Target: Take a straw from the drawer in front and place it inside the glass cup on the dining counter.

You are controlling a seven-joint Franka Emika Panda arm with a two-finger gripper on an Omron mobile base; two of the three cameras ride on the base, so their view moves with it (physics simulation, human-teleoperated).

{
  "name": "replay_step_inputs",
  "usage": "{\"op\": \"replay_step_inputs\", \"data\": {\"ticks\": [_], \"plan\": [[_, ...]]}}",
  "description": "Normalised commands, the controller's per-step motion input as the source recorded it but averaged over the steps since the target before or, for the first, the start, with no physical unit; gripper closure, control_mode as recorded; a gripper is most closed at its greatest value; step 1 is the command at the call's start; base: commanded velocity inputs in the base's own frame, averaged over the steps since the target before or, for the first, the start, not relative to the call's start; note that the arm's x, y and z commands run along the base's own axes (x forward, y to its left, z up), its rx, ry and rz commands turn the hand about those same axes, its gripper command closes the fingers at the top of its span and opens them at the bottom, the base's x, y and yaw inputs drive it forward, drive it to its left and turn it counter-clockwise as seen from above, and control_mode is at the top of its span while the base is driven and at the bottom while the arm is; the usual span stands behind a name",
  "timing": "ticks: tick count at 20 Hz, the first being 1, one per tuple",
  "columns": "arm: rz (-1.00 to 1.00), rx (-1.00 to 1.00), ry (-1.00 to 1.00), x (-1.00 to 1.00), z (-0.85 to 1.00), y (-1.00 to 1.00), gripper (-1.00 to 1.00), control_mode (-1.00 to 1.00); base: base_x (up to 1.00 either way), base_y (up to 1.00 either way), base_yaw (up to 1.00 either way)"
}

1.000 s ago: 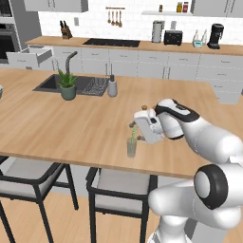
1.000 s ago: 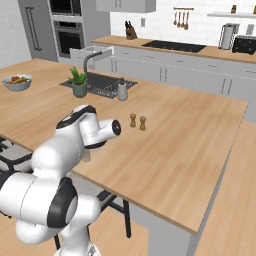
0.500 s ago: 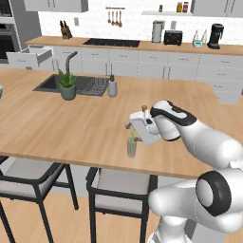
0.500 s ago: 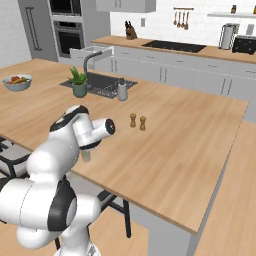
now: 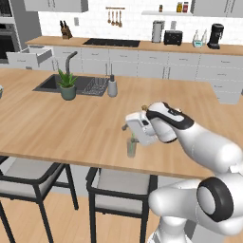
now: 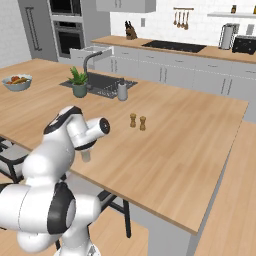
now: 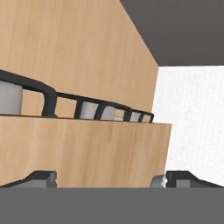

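The glass cup (image 5: 131, 148) stands near the front edge of the dining counter (image 5: 57, 128), with a bit of the light green straw (image 5: 133, 139) showing at its rim. My gripper (image 5: 126, 128) hangs just above and beside the cup and holds nothing. In the hand view the gripper (image 7: 107, 178) is open, its fingertips (image 7: 40, 177) wide apart over the counter edge. From the right, the glass cup (image 6: 86, 157) peeks out below my arm. The drawer (image 5: 29, 56) stands pulled out at the far wall counter and shows again as the drawer (image 6: 93, 50).
Two brown shakers (image 6: 138, 121) stand behind the cup. A potted plant (image 5: 68, 85), a soap bottle (image 5: 112, 88) and the inset sink (image 5: 51, 83) lie to the left. A fruit bowl (image 6: 16, 81) sits far left. Stools (image 5: 121, 189) stand under the counter's front edge.
The arm has swung a little to the left over the cup. The gripper stays open and the cup has not moved.
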Motion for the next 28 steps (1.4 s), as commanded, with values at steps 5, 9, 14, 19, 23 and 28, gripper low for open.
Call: {"op": "replay_step_inputs", "data": {"ticks": [5,9,14,19,23,28], "plan": [[0.0,-0.02,0.0,-0.09,0.0,0.21,-1.0,-1.0,0.0,0.0,0.0],[0.0,-0.02,0.0,-0.1,0.0,0.21,-1.0,-1.0,0.0,0.0,0.0],[0.0,-0.03,0.0,-0.09,0.0,0.23,-1.0,-1.0,0.0,0.0,0.0],[0.0,-0.03,0.0,-0.06,-0.02,0.25,-1.0,-1.0,0.0,0.0,0.0],[0.0,-0.04,0.0,-0.03,-0.06,0.27,-1.0,-1.0,0.0,0.0,0.0],[0.0,-0.06,0.01,-0.01,-0.08,0.32,-1.0,-1.0,0.0,0.0,0.0]]}}
